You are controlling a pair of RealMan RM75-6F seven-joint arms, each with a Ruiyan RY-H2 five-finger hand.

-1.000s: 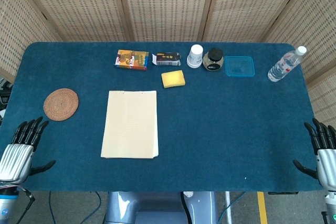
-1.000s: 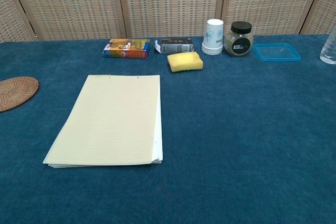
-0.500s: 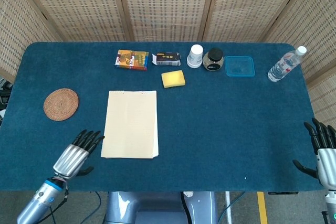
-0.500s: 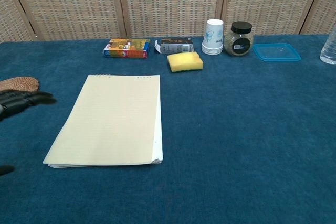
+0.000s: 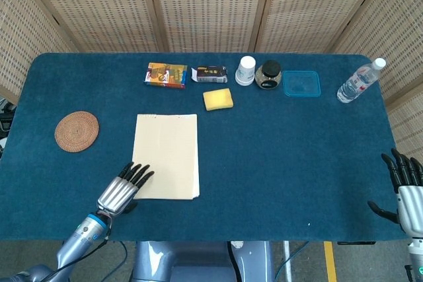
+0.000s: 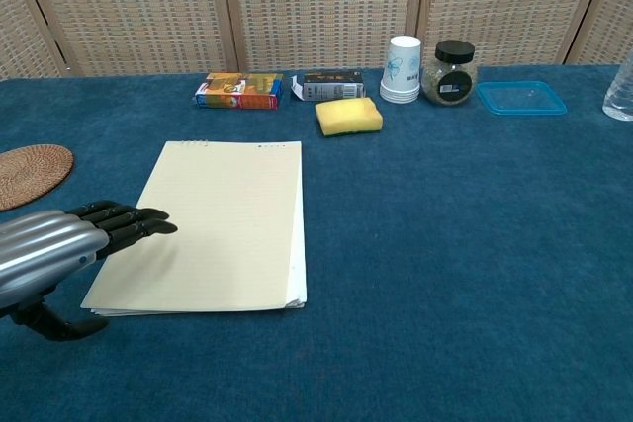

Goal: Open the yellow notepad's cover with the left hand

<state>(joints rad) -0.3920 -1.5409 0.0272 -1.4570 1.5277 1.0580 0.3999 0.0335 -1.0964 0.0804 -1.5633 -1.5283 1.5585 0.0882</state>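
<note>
Two hands are ours here: our left hand (image 5: 123, 188) sits low and left of centre in the head view with its dark fingers (image 6: 127, 221) stretched forward and slightly apart, holding nothing, their tips over the lower left corner of the pale yellow paper notepad (image 5: 166, 156); whether they touch the sheet we cannot tell. That notepad lies flat and closed on the blue cloth table (image 5: 277, 156), left of centre, its binding edge towards the top of the frame and a sliver of white pages showing along its right side. Our right hand (image 5: 404, 191) waits at the lower right corner of the head view, at the table's edge, fingers spread and empty. Right of the notepad we see a broad stretch of bare blue cloth. Along the far edge stand a colourful flat box (image 5: 166, 74), a dark small carton (image 5: 209, 74), a yellow sponge (image 5: 217, 99), a white paper cup stack (image 5: 246, 70), a black-lidded glass jar (image 5: 268, 74), a blue plastic lid (image 5: 302, 84) and a clear water bottle (image 5: 359, 81). At the left lies a round woven coaster (image 5: 76, 131), well apart from the notepad.
</note>
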